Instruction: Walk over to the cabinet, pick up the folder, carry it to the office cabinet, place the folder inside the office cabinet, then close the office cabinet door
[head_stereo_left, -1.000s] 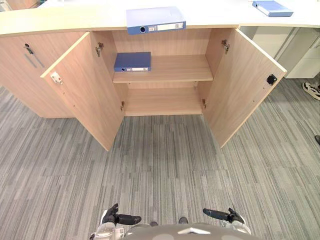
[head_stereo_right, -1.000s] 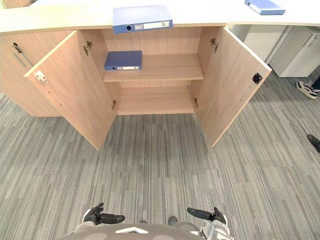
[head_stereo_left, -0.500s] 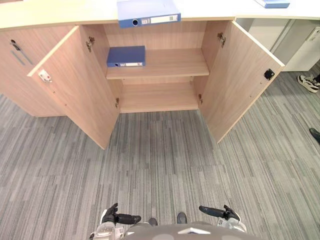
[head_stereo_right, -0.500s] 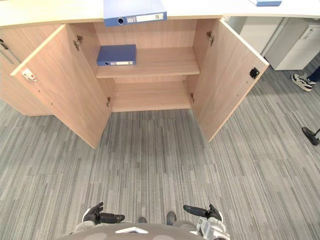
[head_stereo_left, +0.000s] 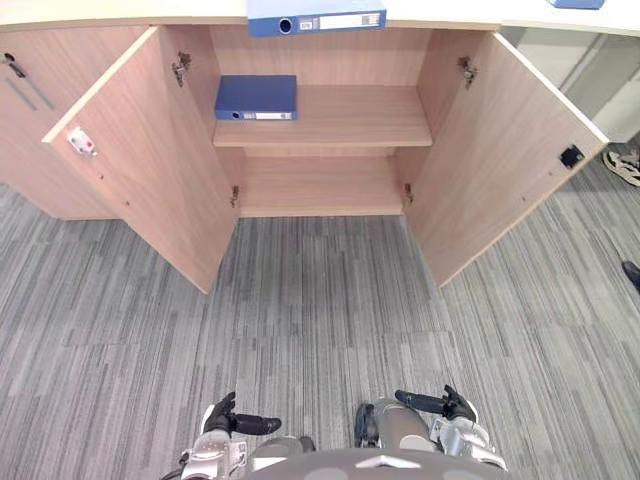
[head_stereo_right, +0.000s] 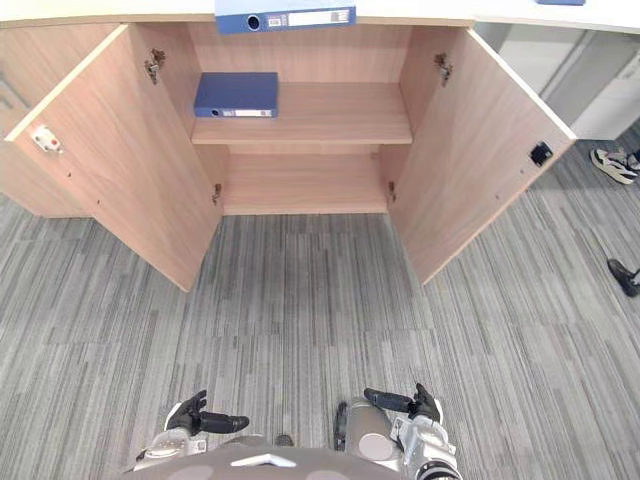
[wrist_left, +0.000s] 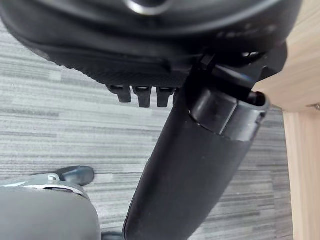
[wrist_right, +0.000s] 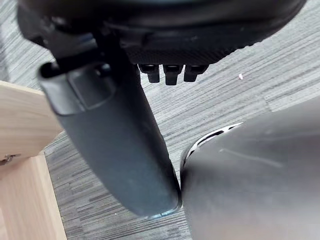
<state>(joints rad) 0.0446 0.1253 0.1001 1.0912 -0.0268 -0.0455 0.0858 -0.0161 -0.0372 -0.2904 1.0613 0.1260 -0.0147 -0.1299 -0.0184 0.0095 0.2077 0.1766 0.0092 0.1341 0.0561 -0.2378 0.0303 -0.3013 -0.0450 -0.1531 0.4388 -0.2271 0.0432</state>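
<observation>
Left eye view: since half a second ago the whole picture has shifted, so we take it the camera moved. The office cabinet (head_stereo_left: 330, 190) stands as before, both of its two doors open. We count three blue folders: the folder (head_stereo_left: 315, 17) on the desk (head_stereo_left: 120, 10) above the opening, a second folder (head_stereo_left: 256, 97) flat at the left end of the upper shelf (head_stereo_left: 360, 118), and the corner of a third folder (head_stereo_left: 578, 3) farther right on the desk. The first two bear white spine labels, but we cannot read the writing.

Right eye view: a person's shoe (head_stereo_right: 612, 164) and another shoe (head_stereo_right: 625, 277) rest on the carpet (head_stereo_right: 300, 300) at right. The left hand (head_stereo_right: 198, 419) and right hand (head_stereo_right: 410, 405) hang low.

Left wrist view: the fingers (wrist_left: 142, 95) are relaxed and the thumb is straight, with nothing held.

Right wrist view: likewise, the fingers (wrist_right: 170, 72) are loose and empty.
</observation>
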